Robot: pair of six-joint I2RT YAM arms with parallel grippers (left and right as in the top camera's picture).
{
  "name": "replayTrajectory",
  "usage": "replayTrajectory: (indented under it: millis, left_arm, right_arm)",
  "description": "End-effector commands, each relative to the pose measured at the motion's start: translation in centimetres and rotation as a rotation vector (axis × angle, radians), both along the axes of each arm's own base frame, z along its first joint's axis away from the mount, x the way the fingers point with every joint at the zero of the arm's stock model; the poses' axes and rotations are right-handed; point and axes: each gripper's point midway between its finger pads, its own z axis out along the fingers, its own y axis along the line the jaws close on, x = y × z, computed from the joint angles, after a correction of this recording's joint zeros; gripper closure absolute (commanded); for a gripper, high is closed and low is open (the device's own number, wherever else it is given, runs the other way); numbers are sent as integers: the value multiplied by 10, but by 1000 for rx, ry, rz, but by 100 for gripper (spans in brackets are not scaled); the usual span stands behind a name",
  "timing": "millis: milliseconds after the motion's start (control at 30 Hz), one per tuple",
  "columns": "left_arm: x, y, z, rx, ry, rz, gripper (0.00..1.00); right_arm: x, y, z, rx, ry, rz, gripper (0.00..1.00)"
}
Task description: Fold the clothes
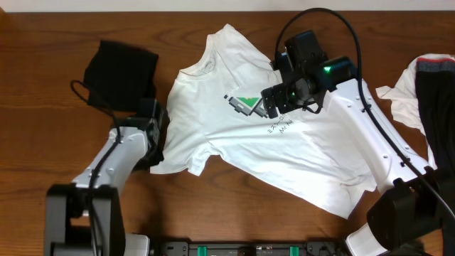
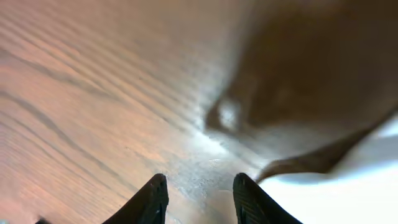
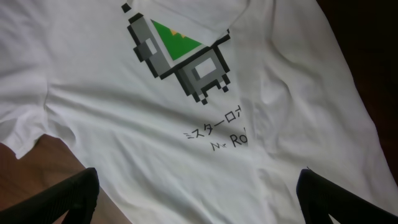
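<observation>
Middle of counter [image 1: 43,35]: white T-shirt [image 1: 284,156], flat, print up. Long axis diagonal, collar upper left, hem lower right.

Garments counted: three. The shirt, a black garment [image 1: 121,64] upper left, a white-and-dark garment [image 1: 426,92] at right edge.

Hands: two. The left hand [image 2: 198,199] is narrowly parted, nothing between, over bare wood beside the shirt's edge. The right hand [image 3: 199,196] is wide, empty, above the pixel print [image 3: 180,56].

Black lettering [image 3: 217,130] is readable only in the right wrist view. Only overhead shows all three garments.
</observation>
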Motion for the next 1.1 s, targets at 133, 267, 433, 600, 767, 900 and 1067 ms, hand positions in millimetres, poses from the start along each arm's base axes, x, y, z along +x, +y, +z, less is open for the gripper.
replayTrajectory:
  millis: [133, 267, 433, 600, 767, 900, 1067]
  left_arm:
    - [20, -42, 29, -249, -140, 11, 64]
    - [11, -57, 17, -332, -90, 11, 64]
    - [6, -56, -4, -326, -26, 20, 81]
    - [13, -62, -20, -353, -5, -23, 94]
    - [9, -62, -30, -349, 36, -21, 94]
    - [7, -61, -35, -347, 54, -20, 94]
    - [3, -59, -46, -331, 91, -15, 94]
  right_arm:
    - [1, 0, 4, -2, -13, 0, 1]
    - [1, 0, 4, -2, -13, 0, 1]
    - [1, 0, 4, -2, -13, 0, 1]
    - [1, 0, 4, -2, -13, 0, 1]
    - [1, 0, 4, -2, -13, 0, 1]
    - [1, 0, 4, -2, -13, 0, 1]
    - [1, 0, 4, -2, -13, 0, 1]
